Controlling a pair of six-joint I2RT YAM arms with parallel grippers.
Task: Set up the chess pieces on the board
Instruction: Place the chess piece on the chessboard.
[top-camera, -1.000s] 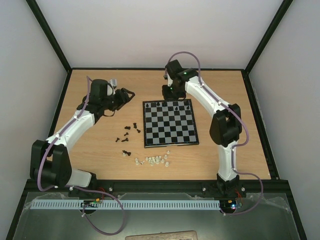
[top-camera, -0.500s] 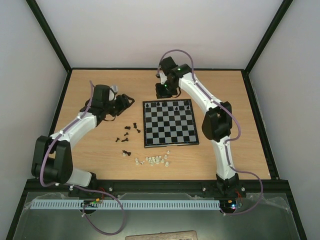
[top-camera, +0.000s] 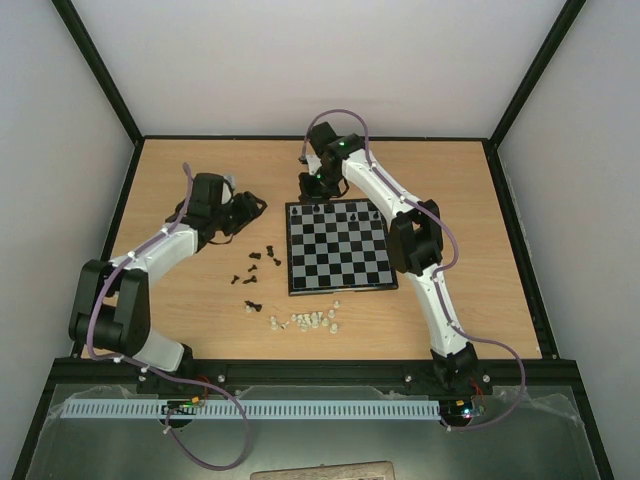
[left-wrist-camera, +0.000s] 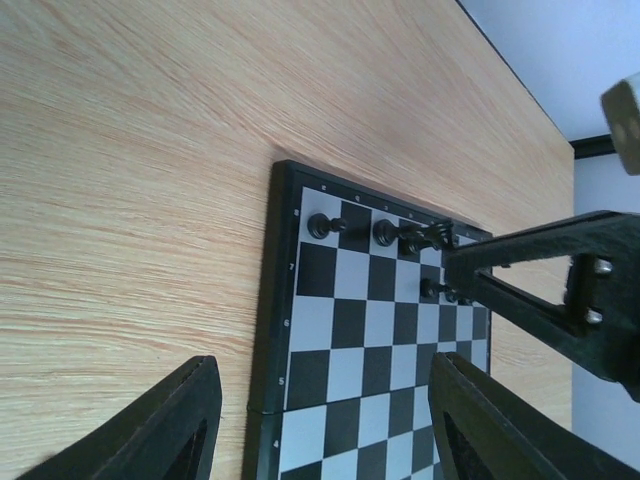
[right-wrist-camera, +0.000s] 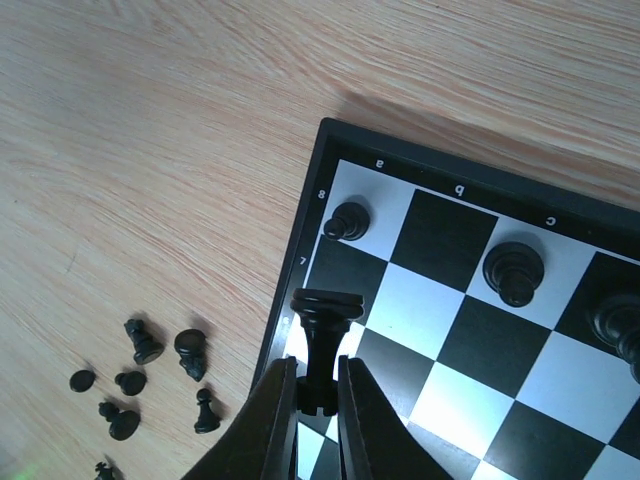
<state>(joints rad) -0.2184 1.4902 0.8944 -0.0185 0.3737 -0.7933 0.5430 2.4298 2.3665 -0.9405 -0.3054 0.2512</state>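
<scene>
On the wooden bench (top-camera: 190, 290) we see the board (top-camera: 340, 246) at centre, loose chess pieces (top-camera: 258, 262) just left of it. Our right pincer (right-wrist-camera: 318, 395) pinches a black piece (right-wrist-camera: 324, 325) over the board's far-left corner; our left pincer (top-camera: 250, 208) hangs spread and empty.

One black chessman (right-wrist-camera: 322, 325), slim with a flat flared base, stands upright, pinched between the jaws of the right gripper (right-wrist-camera: 316, 368). It is above the near-corner edge of the board (right-wrist-camera: 303, 240), a small black-rimmed square of black and pale grey checks lying flat beneath and ahead-right of those jaws. Just ahead of the jaws, seated black pieces (right-wrist-camera: 347, 221) stand upright along the board's end row, one on the corner square. To the jaws' left, loose black pieces (right-wrist-camera: 190, 350) lie scattered off the board, some toppled.
</scene>
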